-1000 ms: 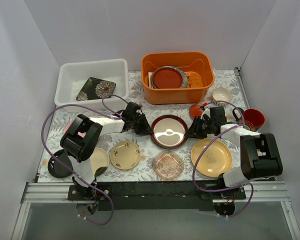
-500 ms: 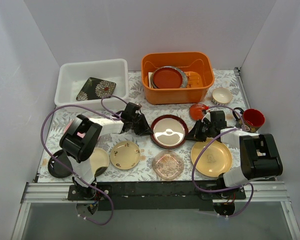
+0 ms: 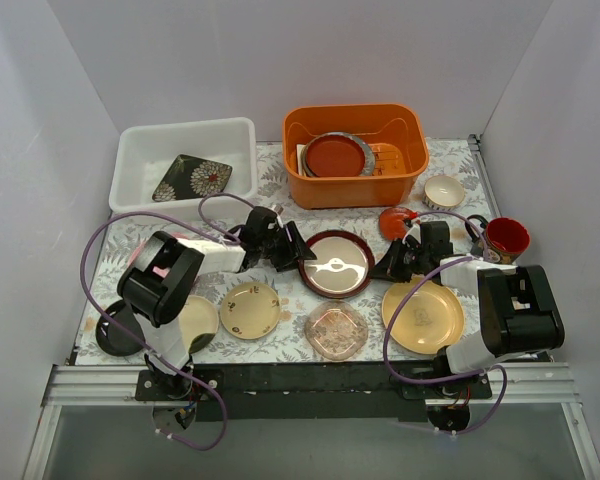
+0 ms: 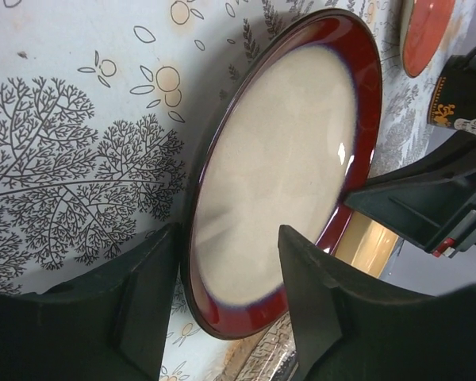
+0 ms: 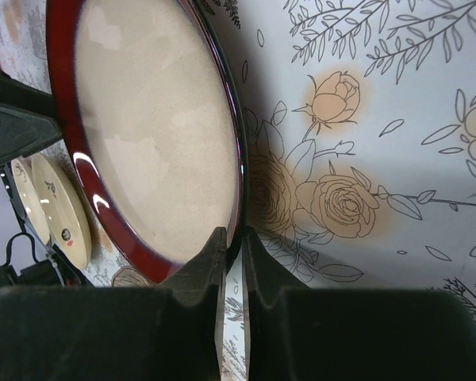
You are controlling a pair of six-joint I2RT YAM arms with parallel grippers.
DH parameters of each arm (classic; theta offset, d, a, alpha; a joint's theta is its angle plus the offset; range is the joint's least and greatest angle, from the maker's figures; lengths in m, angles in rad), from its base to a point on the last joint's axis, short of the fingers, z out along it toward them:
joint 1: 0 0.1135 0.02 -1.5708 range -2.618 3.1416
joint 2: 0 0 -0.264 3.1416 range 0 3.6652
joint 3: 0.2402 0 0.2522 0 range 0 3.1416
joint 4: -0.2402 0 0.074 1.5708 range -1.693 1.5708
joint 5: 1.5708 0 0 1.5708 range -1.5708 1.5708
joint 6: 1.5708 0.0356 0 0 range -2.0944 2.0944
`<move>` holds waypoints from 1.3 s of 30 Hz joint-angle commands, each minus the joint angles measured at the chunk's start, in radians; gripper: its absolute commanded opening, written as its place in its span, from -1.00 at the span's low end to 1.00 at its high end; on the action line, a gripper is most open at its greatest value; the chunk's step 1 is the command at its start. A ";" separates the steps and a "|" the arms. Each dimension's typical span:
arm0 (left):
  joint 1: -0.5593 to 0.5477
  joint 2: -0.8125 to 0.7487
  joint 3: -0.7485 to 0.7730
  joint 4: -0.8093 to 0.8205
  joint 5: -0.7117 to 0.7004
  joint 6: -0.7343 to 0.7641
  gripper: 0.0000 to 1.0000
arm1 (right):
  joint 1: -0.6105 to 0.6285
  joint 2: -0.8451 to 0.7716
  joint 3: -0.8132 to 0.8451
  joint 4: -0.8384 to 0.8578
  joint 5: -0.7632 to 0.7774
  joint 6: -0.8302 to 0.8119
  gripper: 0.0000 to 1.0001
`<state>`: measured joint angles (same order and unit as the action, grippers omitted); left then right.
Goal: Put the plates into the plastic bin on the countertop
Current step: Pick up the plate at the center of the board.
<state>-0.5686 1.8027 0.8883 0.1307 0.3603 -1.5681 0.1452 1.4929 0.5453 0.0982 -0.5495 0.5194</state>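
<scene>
A dark-rimmed glossy round plate [image 3: 335, 264] with a red rim lies mid-countertop. My right gripper [image 3: 387, 266] is shut on its right rim; in the right wrist view the fingers [image 5: 210, 262] pinch the plate [image 5: 151, 135] edge. My left gripper [image 3: 288, 250] is open at its left rim; in the left wrist view [image 4: 230, 294] the plate [image 4: 278, 159] edge sits between the fingers without contact. The white plastic bin [image 3: 140, 150] at the far left holds a black square floral plate [image 3: 192, 178]. Gold plates [image 3: 250, 308] [image 3: 423, 313], a clear pink glass plate [image 3: 336, 330] and a small red plate [image 3: 393, 218] lie around.
An orange tub [image 3: 355, 185] with dishes stands at the far centre. A cream bowl [image 3: 444, 190] and a red mug [image 3: 507, 238] sit at the right. A black plate [image 3: 115, 335] and another gold plate [image 3: 198, 320] lie near the left arm's base. Purple cables loop over both arms.
My right gripper has moved down to the plate's right rim and sits shut on it. My left gripper has shifted slightly toward the far side at the left rim.
</scene>
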 commanded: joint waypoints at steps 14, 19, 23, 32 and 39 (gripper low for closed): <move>-0.028 -0.130 -0.149 0.481 0.189 -0.007 -0.35 | 0.011 0.040 -0.041 0.069 -0.079 -0.059 -0.97; -0.037 -0.157 -0.152 0.543 0.209 -0.020 -0.34 | 0.010 0.040 -0.044 0.080 -0.093 -0.058 -0.97; -0.054 -0.137 -0.108 0.492 0.212 0.003 -0.26 | 0.010 0.040 -0.045 0.083 -0.098 -0.059 -0.97; -0.109 -0.062 -0.032 0.392 0.192 0.052 -0.17 | 0.010 0.035 -0.050 0.087 -0.104 -0.058 -0.97; -0.114 -0.077 -0.031 0.362 0.172 0.066 -0.86 | 0.011 0.038 -0.057 0.094 -0.105 -0.056 -0.97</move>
<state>-0.6403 1.7569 0.8032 0.4309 0.4564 -1.4914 0.1184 1.5139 0.5072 0.1619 -0.5949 0.4965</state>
